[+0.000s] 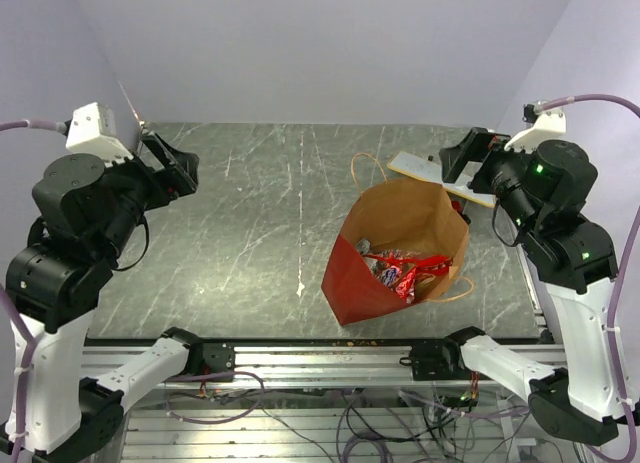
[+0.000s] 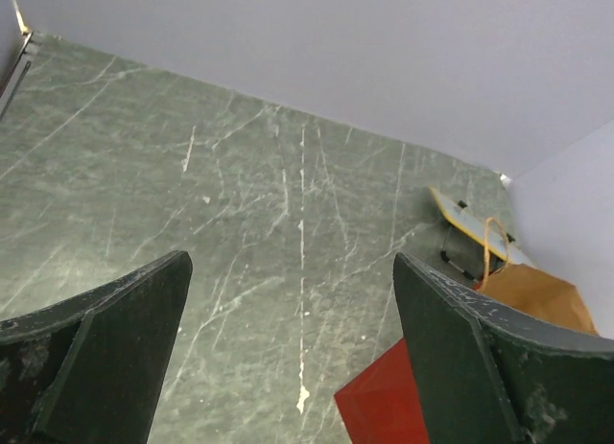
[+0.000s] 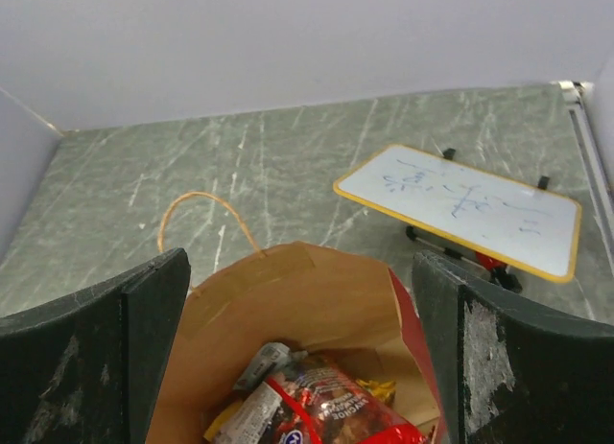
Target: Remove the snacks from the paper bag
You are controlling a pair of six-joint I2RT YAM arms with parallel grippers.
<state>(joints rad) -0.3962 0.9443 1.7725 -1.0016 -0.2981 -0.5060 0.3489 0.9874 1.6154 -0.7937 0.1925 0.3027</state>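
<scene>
I read the task as not begun: all the snacks (image 1: 398, 268) I can see, the red chip bag (image 3: 331, 406) among them, lie inside the paper bag (image 1: 405, 218), and none lies on the table (image 1: 250, 213). The right gripper (image 3: 302, 315) hangs with fingers spread wide and empty, the bag's open mouth below and between them. The left gripper (image 2: 288, 300) is equally wide and empty, with the bag well off beyond one finger.
</scene>
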